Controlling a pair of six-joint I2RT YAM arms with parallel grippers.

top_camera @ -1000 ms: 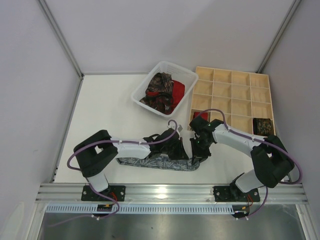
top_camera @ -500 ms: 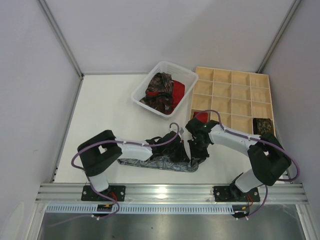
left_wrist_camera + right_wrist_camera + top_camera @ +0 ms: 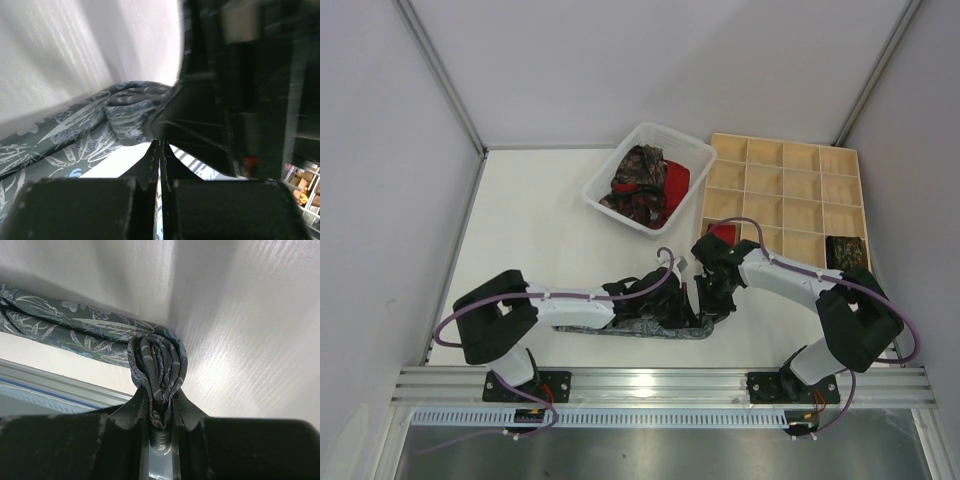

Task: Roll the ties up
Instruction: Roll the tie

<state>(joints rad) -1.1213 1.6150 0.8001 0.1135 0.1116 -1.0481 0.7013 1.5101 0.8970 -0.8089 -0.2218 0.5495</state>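
A grey patterned tie (image 3: 620,327) lies as a strip along the table's near edge. Its right end is wound into a small roll (image 3: 157,362), and my right gripper (image 3: 161,402) is shut on that roll, pinching it between both fingers. In the top view the right gripper (image 3: 712,306) stands over the strip's right end. My left gripper (image 3: 160,146) is shut with nothing between its fingers, its tip just short of the roll (image 3: 135,105). From above, the left gripper (image 3: 677,308) sits right beside the right one. More ties, dark paisley (image 3: 638,172) and red (image 3: 676,180), lie in the basket.
The white plastic basket (image 3: 601,192) stands at the back centre. To its right lies the wooden grid tray (image 3: 785,182), with a dark rolled tie (image 3: 845,250) in a near right compartment and a red roll (image 3: 723,232) in a near left one. A metal rail runs along the front.
The left gripper has moved slightly higher and further right, bringing it close against the right one. The right gripper has stayed almost in place with the roll still pinched.
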